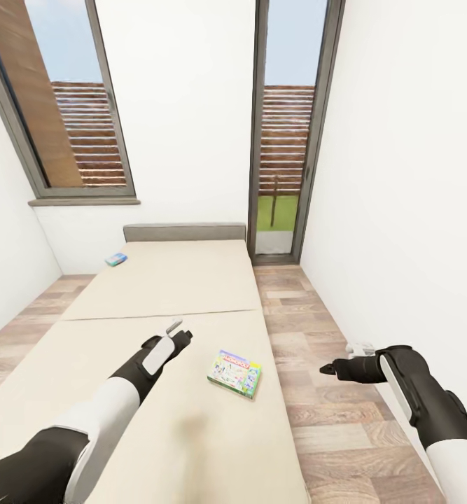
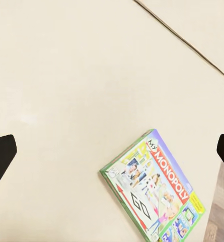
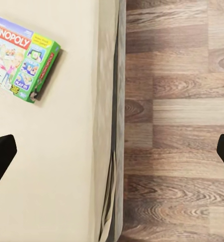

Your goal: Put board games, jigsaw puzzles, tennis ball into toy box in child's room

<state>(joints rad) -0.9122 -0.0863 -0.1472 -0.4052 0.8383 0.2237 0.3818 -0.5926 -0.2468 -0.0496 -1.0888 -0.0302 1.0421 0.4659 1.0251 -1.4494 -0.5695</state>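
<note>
While the left arm reaches forward over the bed [image 1: 170,280], the left gripper [image 1: 176,327] hangs above the beige mattress with its jaws spread wide and nothing between them. The Monopoly board game [image 1: 234,374] lies flat on the mattress near the bed's right edge, just to the right of that gripper and not touching it. A second, smaller board game [image 1: 116,259] lies at the far left corner of the bed, near the grey headboard [image 1: 184,232]. The right gripper [image 1: 325,368] is held over the wood-plank floor [image 1: 331,420] beside the bed, well apart from the Monopoly board game, jaws likewise wide apart and empty.
</note>
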